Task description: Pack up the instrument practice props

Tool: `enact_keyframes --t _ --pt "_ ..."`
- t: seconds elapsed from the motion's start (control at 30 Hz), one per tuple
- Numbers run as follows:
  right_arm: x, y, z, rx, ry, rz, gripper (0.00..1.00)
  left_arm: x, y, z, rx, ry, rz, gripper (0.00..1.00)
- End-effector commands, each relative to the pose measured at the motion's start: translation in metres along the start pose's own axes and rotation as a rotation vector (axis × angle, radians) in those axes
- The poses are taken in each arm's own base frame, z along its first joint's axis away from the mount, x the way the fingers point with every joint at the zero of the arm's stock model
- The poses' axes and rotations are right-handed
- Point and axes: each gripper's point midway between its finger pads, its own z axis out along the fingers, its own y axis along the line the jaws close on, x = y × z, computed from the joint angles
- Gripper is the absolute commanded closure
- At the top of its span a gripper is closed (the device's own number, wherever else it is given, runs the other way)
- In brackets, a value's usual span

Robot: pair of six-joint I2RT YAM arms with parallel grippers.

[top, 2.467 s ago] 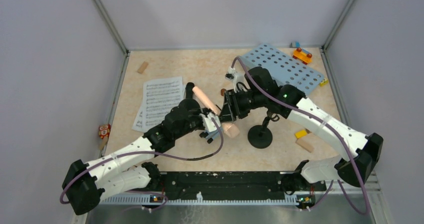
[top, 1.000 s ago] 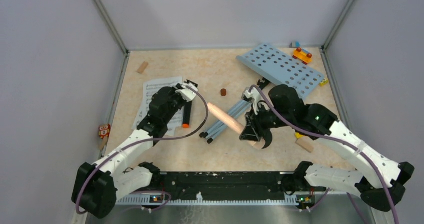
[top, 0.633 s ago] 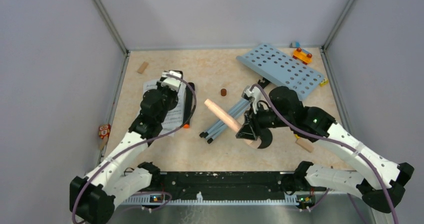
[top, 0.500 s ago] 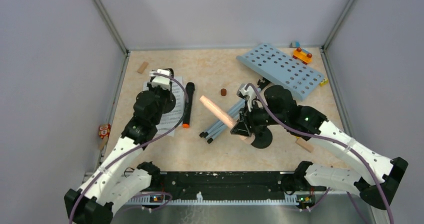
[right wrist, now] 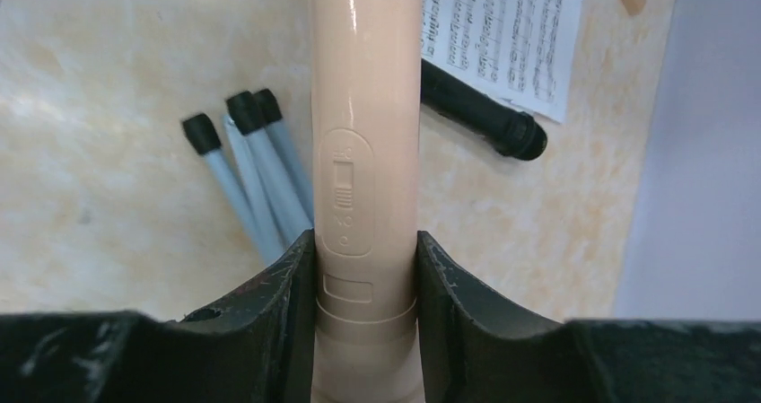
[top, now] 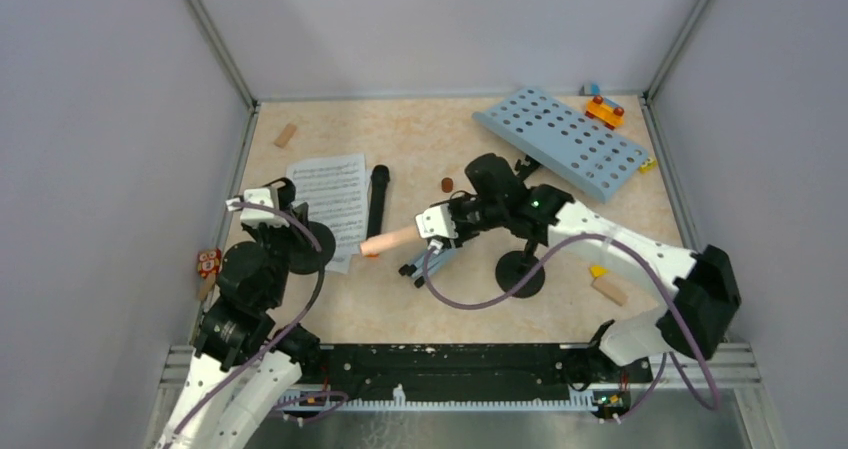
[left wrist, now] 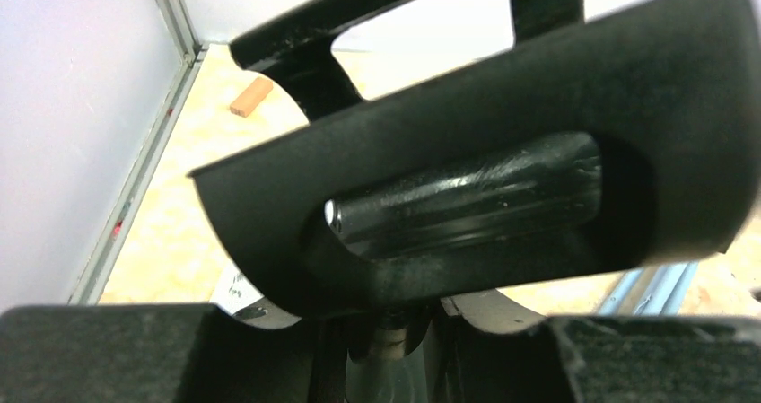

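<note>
Beige microphone (right wrist: 365, 107), black microphone (top: 377, 197), light-blue perforated rack (top: 565, 144), and white pages (top: 328, 199) printed with black notes.

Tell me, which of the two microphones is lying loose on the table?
The black microphone, lying flat beside the sheet music with nothing gripping it. The beige microphone is clamped between the right arm's jaws.

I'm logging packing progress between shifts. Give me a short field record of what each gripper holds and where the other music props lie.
left gripper: shut on mic holder, at the near left
right gripper: shut on beige microphone, which points left
black microphone: lying flat beside the sheet music, not held
second mic holder: upright on its round base, not held
blue rack: lying at the far right
tripod legs: folded together, lying under the beige microphone
</note>
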Motion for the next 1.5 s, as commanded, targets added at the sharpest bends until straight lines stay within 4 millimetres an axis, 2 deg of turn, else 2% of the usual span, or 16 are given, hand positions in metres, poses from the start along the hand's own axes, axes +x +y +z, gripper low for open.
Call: enact_keyframes --t 0.0,0.07,0.1,0.23,0.4,0.63,0.8,0.83,0.9,1.0,1.1,1.2,1.33,1.47 --pt "-0.002 -0.036 0.016 -0.140 0.063 -0.533 1.00 0.002 0.005 -0.010 -0.011 -0.031 -0.068 1.00" --pt "0.011 -0.044 0.025 -0.235 0.122 -0.614 1.00 0.009 0.005 -0.012 -0.006 -0.023 -0.072 1.00" --pt "0.018 -0.054 0.027 -0.259 0.164 -0.662 1.00 0.010 0.006 -0.013 -0.006 -0.024 -0.075 1.00" --pt "0.061 -0.071 0.055 -0.371 0.318 -0.792 1.00 0.009 0.008 -0.012 -0.018 -0.038 -0.074 1.00" --pt "0.108 -0.078 0.087 -0.481 0.435 -0.882 1.00 0.012 0.010 -0.011 -0.030 -0.029 -0.065 1.00" --pt "0.131 -0.100 0.130 -0.443 0.439 -0.971 1.00 0.012 0.011 -0.011 -0.035 -0.030 -0.062 1.00" --pt "0.157 -0.103 0.155 -0.421 0.450 -0.998 1.00 0.014 0.011 -0.010 -0.037 -0.029 -0.056 1.00" --pt "0.162 -0.102 0.158 -0.419 0.453 -0.997 0.99 0.015 0.011 -0.010 -0.037 -0.027 -0.055 1.00" --pt "0.171 -0.098 0.163 -0.429 0.446 -0.978 0.89 0.015 0.011 -0.009 -0.035 -0.024 -0.054 1.00" --pt "0.174 -0.095 0.169 -0.430 0.421 -0.946 0.74 0.017 0.011 -0.009 -0.036 -0.021 -0.047 1.00" --pt "0.174 -0.094 0.172 -0.421 0.406 -0.936 0.65 0.017 0.012 -0.009 -0.042 -0.021 -0.044 1.00" --pt "0.169 -0.098 0.171 -0.401 0.398 -0.937 0.43 0.018 0.012 -0.008 -0.041 -0.018 -0.040 1.00" --pt "0.153 -0.108 0.164 -0.366 0.388 -0.955 0.36 0.019 0.012 -0.008 -0.041 -0.016 -0.036 1.00" --pt "0.125 -0.123 0.149 -0.291 0.355 -0.958 0.29 0.019 0.013 -0.008 -0.044 -0.018 -0.036 1.00"
